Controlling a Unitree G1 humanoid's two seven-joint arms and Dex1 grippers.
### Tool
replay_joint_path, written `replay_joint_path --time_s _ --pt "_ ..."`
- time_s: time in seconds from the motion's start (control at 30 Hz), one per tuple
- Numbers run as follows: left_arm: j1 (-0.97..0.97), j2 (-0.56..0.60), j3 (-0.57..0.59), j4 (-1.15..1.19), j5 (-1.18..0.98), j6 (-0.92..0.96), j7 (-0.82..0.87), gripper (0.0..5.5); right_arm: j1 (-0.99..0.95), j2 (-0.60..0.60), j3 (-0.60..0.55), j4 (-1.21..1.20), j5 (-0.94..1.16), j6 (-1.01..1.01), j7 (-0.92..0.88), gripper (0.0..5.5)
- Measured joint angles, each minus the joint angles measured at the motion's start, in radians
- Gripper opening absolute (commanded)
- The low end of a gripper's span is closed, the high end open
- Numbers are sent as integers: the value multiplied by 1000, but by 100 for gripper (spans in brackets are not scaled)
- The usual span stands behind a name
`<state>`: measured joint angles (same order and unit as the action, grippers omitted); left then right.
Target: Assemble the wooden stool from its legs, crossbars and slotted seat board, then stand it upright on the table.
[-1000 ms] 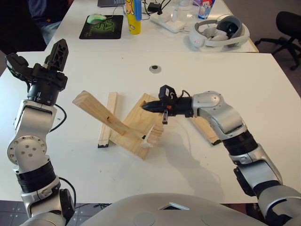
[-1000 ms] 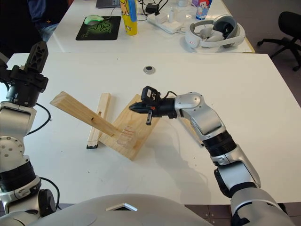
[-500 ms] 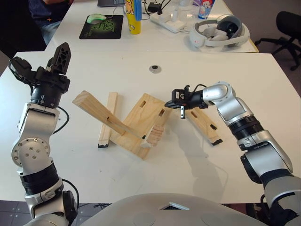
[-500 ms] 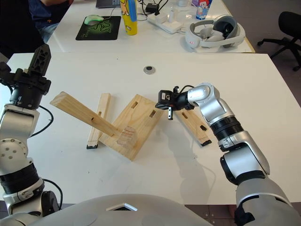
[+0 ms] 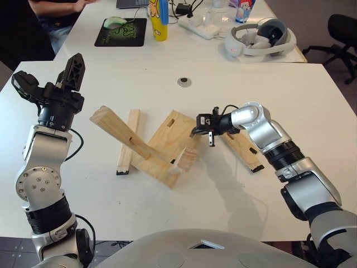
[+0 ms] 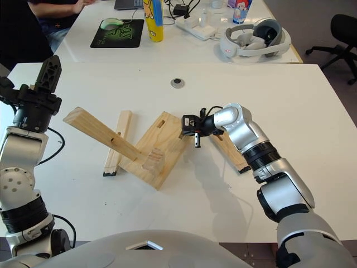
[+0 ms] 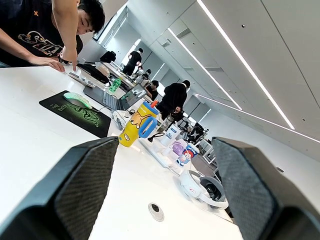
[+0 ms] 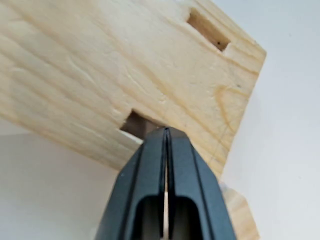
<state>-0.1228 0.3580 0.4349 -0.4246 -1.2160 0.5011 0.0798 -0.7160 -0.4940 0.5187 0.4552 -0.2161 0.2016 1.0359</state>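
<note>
The slotted seat board (image 5: 165, 139) lies tilted on the white table, one long leg (image 5: 118, 132) jutting from it up and to the left. A second leg (image 5: 130, 139) lies flat under that one. A third leg stands up from the board, seen nearly end-on, and a fourth, slotted leg (image 5: 244, 148) lies under my right forearm. My right gripper (image 5: 198, 126) is shut with nothing between its fingers. Its tip (image 8: 165, 132) touches the board at the edge of a rectangular slot (image 8: 133, 122). My left gripper (image 5: 49, 77) is held high at the left, open (image 7: 165, 170), away from the wood.
A round grommet (image 5: 183, 81) sits in the table behind the board. The table behind carries a headset (image 5: 259, 37), a mouse pad (image 5: 119, 32), a yellow bottle (image 5: 158, 17) and a power strip. White tabletop lies bare in front and to the right.
My right gripper drew back to the right off the board, then came back left to the board's right edge. The left arm barely shifted.
</note>
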Motion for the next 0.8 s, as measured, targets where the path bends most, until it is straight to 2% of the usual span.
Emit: replay_joint_path --time_s 0.2,0.3,0.47,0.6,0.7,0.8 --pt "1 -2 0 -2 1 -1 1 346 -134 6 -32 299 -58 75 -163 1" --pt "2 -13 0 -6 3 -3 4 346 -140 -46 -42 329 -75 68 -136 1" --pt "11 -20 2 -16 2 -6 6 346 28 -273 -44 -20 7 61 191 1" --pt "15 -23 6 -22 3 -10 6 346 170 -399 -42 -332 97 104 391 1" --pt "19 -36 11 -26 3 -21 10 346 218 -410 -15 -569 137 204 458 1" --pt "19 -38 12 -27 4 -23 16 346 230 -356 39 -643 125 301 446 1"
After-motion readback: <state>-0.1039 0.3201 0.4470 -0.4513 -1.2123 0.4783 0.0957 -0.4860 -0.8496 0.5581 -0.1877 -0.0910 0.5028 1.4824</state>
